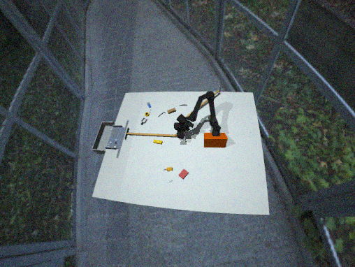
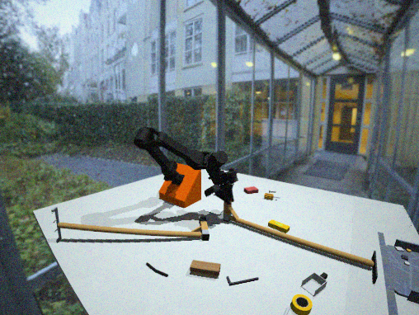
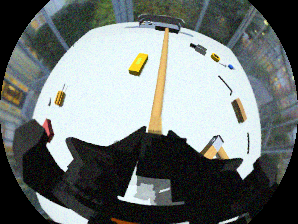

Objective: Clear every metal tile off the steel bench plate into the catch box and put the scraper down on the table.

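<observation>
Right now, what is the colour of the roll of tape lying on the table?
The roll of tape is yellow with a dark centre; the exterior view shows it best.

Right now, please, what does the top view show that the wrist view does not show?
Only the top view shows the whole arm with its orange base block and the second long-handled tool's far end.

Only the wrist view shows the gripper closely, at the near end of the scraper's handle.

Both show the long scraper, the yellow block and the red block.
</observation>
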You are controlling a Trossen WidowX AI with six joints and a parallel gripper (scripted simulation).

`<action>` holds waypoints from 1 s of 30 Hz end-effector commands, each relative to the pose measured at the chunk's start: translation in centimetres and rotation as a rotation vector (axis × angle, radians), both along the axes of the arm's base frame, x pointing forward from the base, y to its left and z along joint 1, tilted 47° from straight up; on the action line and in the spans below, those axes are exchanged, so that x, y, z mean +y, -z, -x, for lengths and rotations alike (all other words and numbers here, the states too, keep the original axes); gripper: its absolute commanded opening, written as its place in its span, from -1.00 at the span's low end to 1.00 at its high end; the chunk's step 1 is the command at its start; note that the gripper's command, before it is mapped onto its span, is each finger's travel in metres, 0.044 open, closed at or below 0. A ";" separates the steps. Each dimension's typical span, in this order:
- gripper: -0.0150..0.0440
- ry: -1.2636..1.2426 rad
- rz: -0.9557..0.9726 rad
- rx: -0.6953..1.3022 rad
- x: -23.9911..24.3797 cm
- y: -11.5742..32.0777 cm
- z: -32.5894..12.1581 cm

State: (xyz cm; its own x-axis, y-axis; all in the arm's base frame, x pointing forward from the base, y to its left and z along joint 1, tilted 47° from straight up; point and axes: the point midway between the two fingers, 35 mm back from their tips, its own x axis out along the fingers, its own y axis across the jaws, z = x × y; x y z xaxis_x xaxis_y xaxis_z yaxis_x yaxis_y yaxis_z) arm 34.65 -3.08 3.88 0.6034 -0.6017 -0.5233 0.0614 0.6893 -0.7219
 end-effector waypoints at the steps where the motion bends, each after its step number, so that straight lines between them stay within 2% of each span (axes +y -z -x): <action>1: -0.49 -0.014 -0.008 0.001 0.8 0.4 -0.2; 30: -0.49 -0.011 -0.011 0.001 3.5 3.2 0.0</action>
State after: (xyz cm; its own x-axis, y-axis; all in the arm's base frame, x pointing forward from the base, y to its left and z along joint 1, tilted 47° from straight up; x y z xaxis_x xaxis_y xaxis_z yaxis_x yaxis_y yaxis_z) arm 34.46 -0.26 0.97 0.6006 -0.6008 -0.5275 0.0610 0.6923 -0.7190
